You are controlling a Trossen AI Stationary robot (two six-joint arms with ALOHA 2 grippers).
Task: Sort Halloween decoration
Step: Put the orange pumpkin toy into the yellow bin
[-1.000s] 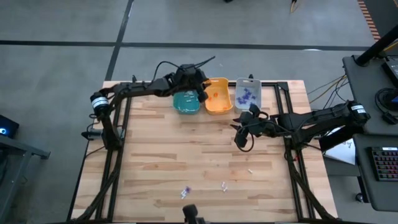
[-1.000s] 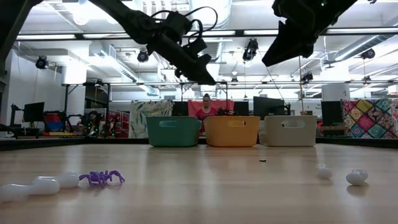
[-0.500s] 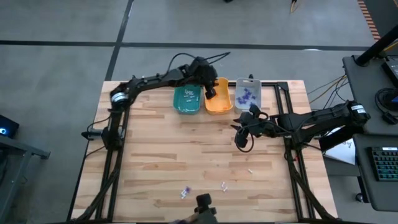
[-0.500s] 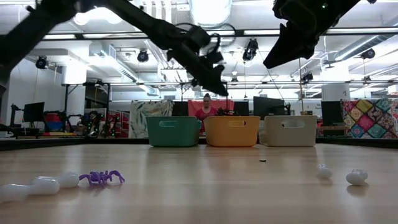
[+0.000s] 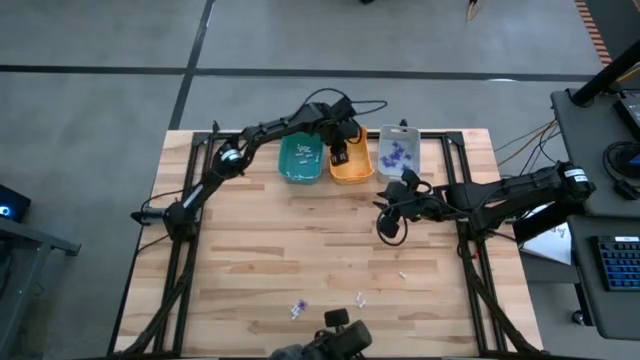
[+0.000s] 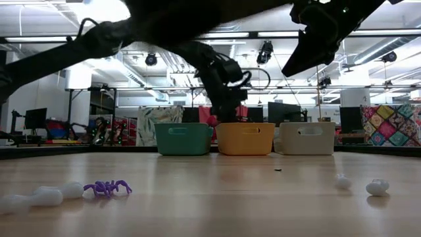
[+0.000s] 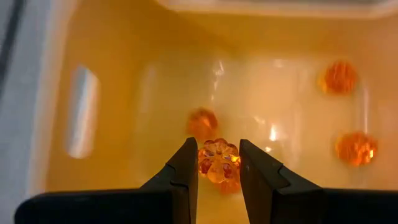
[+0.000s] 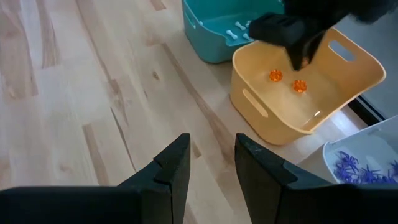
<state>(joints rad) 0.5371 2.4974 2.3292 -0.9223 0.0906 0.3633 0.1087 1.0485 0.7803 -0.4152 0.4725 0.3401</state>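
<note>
Left end effector (image 7: pixel 216 167) pinching orange pumpkin trinket (image 7: pixel 218 160) over orange bin (image 5: pixel 351 166), right end effector (image 8: pixel 209 157) parted

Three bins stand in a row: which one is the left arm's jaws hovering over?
The orange bin, the middle one between the teal bin and the grey bin; the left gripper holds an orange pumpkin trinket above it.

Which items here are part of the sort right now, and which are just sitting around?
In play:
- orange pumpkin trinket gripped in the left hand, above the orange bin
- teal bin
- grey bin holding purple spiders
- purple spider and white pieces on the table

Lying about:
- right hand, open, over bare wood
- cables off the table's right side
</note>
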